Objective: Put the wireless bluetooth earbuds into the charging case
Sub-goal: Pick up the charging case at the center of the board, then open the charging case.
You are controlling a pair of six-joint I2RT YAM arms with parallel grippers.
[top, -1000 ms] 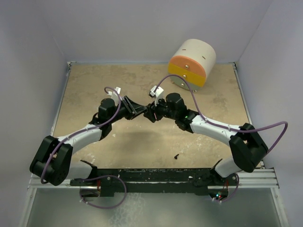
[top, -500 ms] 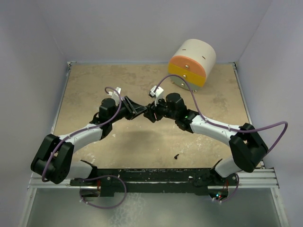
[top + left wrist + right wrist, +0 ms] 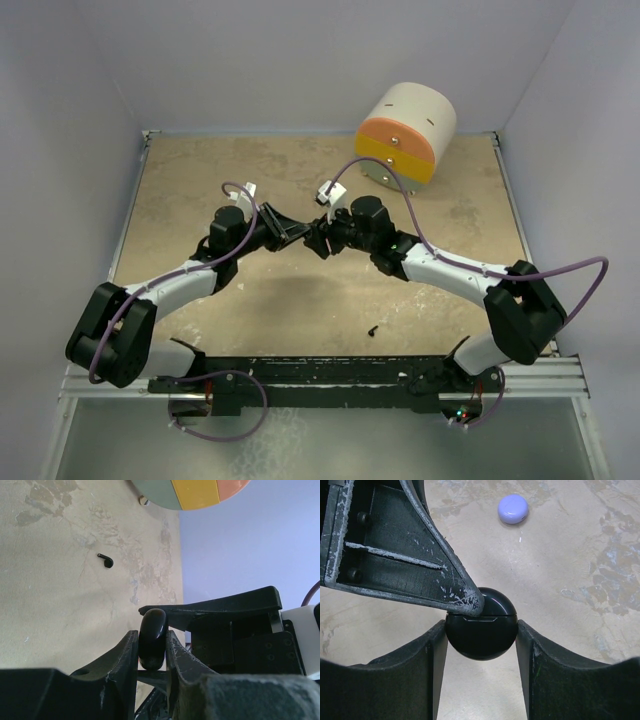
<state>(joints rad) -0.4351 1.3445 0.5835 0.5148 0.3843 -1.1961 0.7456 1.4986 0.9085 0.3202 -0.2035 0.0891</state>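
Note:
The charging case (image 3: pixel 481 635), a glossy black round shell with its lid seam closed, hangs above the table between both arms. My right gripper (image 3: pixel 481 630) is shut on it across its width, a finger touching each side. My left gripper (image 3: pixel 152 636) is shut on the same case (image 3: pixel 152 640) across its thin edge. In the top view the two grippers, left (image 3: pixel 298 235) and right (image 3: pixel 319 241), meet tip to tip at mid-table. One black earbud (image 3: pixel 372 329) lies loose on the table near the front, also in the left wrist view (image 3: pixel 105 560). The lilac earbud is out of view.
A beige drum with an orange and yellow face (image 3: pixel 405 130) lies at the back right. A lilac round puck (image 3: pixel 513 508) rests on the table beyond the held case. Pale walls close in the table on three sides.
My left gripper's jaws have narrowed onto the black case. Both arms have stayed almost still, and the black earbud has not moved.

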